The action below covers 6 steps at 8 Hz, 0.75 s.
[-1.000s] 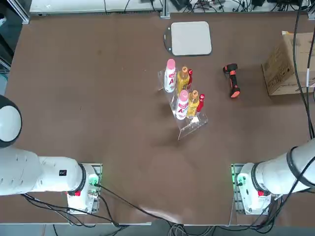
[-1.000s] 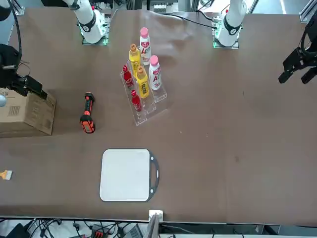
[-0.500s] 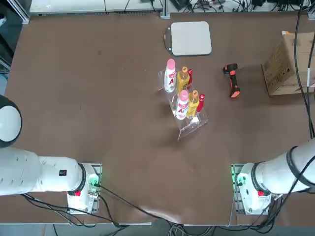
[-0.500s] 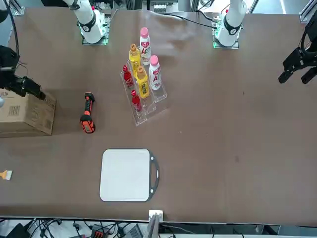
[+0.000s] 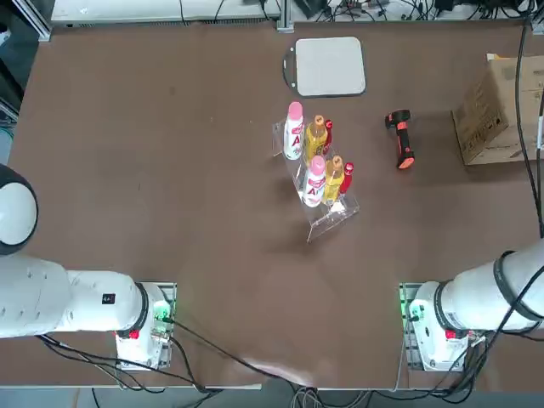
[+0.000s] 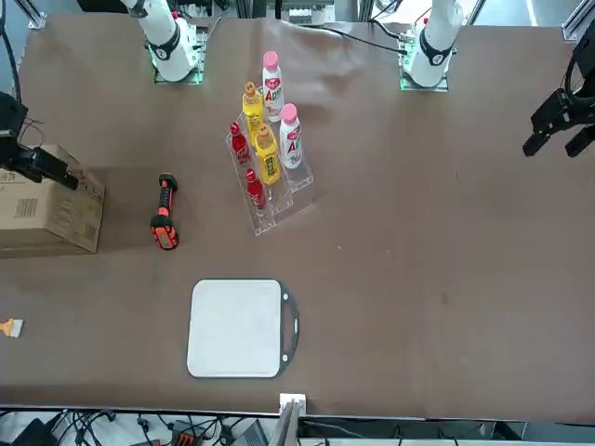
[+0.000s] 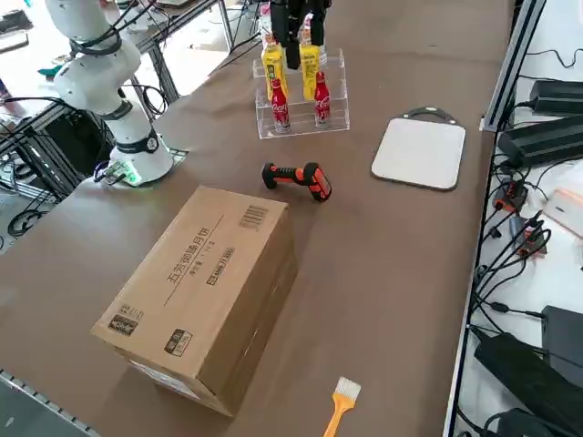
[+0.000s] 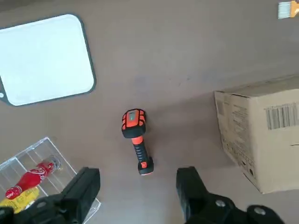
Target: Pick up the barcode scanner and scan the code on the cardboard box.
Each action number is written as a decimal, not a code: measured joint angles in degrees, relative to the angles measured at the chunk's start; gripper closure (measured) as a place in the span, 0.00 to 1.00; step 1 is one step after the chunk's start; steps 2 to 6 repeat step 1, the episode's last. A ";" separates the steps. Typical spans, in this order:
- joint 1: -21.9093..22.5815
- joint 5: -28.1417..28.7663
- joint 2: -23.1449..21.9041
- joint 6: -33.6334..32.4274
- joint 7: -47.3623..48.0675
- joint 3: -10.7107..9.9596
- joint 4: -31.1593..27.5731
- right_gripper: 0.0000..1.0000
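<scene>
Lying on its side on the brown counter point(image 5: 170, 170), the barcode scanner point(image 5: 400, 140) rests free between the clear bottle rack point(image 5: 316, 170) and the cardboard box point(image 5: 501, 110), touching neither. The right tool point(image 8: 135, 189) hangs high above it, fingers spread wide and holding nothing. The scanner is moulded black and orange, with a ribbed handle. The box is matt corrugated board; a printed barcode point(image 8: 279, 115) faces upward, which should suit scanning from above.
</scene>
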 joint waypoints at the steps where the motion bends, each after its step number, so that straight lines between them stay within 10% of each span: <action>1: -0.26 -0.24 0.02 0.00 0.00 0.06 0.00 0.00; 6: -0.26 -0.24 0.02 0.00 0.00 0.06 0.00 0.00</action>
